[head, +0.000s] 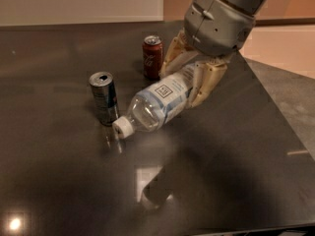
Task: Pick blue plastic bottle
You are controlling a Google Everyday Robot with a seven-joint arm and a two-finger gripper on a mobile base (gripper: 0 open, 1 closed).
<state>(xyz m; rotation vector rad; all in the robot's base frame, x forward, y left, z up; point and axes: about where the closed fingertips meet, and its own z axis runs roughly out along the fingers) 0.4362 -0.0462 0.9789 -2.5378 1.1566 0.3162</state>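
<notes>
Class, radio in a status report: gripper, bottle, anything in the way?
Gripper shut on bottle, above table. Bottle tilted, cap down-left, looks lifted. Silver can close beside cap; red can behind.

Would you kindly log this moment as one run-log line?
gripper above table, jaws shut on blue plastic bottle | bottle airborne, cap down-tilted | silver can, red can upright

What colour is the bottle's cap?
White, in camera view. End effector holds the bottle by its base.
</notes>
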